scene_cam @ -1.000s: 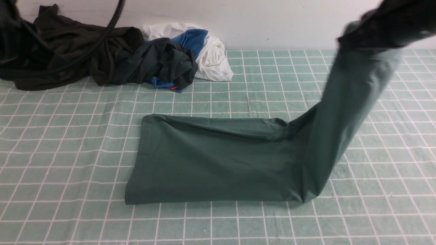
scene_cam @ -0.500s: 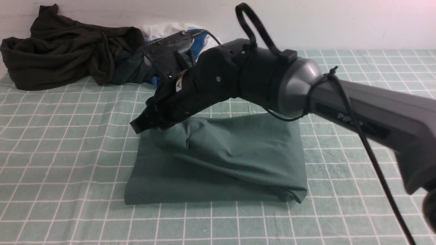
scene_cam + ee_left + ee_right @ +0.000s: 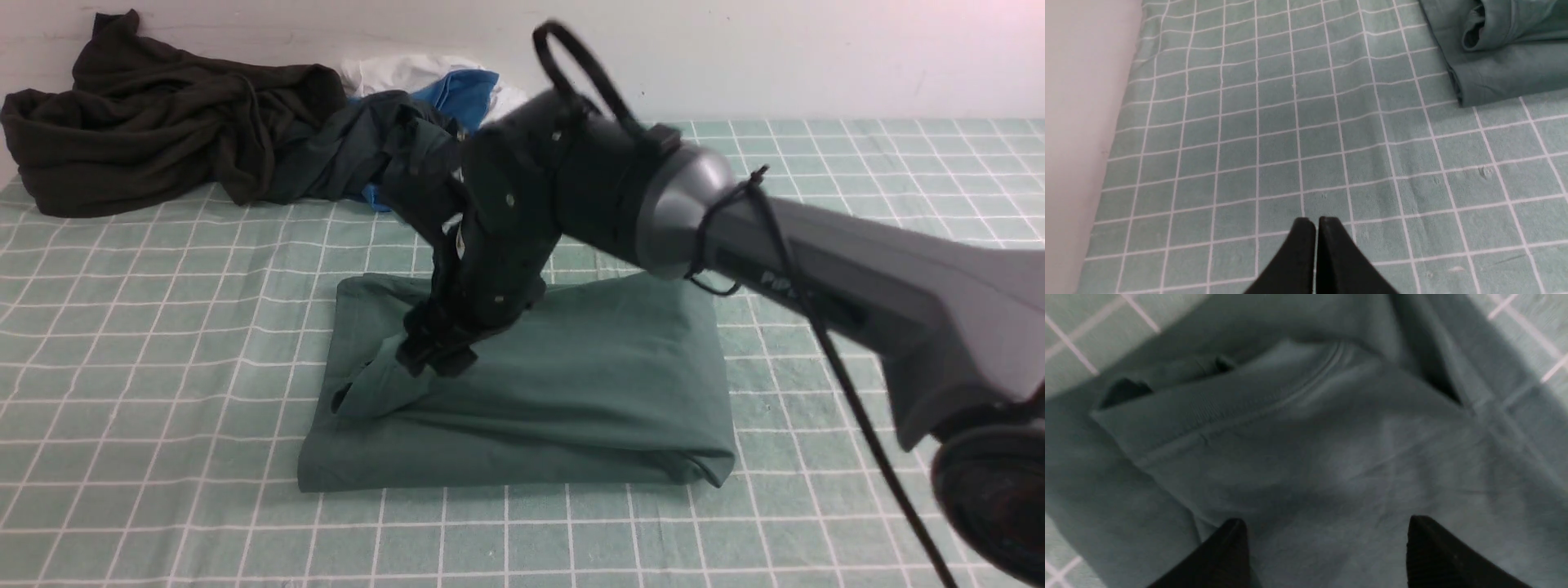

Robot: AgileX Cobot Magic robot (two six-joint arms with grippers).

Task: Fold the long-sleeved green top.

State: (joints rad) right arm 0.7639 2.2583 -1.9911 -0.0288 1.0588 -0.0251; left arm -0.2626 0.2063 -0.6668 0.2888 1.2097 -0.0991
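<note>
The green long-sleeved top (image 3: 555,400) lies folded into a thick rectangle in the middle of the checked cloth. Its top layer is rumpled at the left end, where a ribbed edge (image 3: 1241,412) shows. My right gripper (image 3: 437,355) hangs just above that left end, pointing down, open and empty; its fingertips (image 3: 1233,539) stand wide apart over the fabric. My left gripper (image 3: 1314,222) is shut and empty, high over bare cloth, away from the top's corner (image 3: 1494,61). The left arm is out of the front view.
A pile of other garments lies along the back wall: a blackish-brown one (image 3: 155,122), a very dark green one (image 3: 384,155), and blue and white ones (image 3: 465,86). The right arm (image 3: 816,253) crosses above the top's right half. The wall borders the checked cloth (image 3: 1290,143).
A second ago the right gripper held the top's right part high. It carried it left over the body, let it go, and now hangs open above the left end. The left arm left the front view.
</note>
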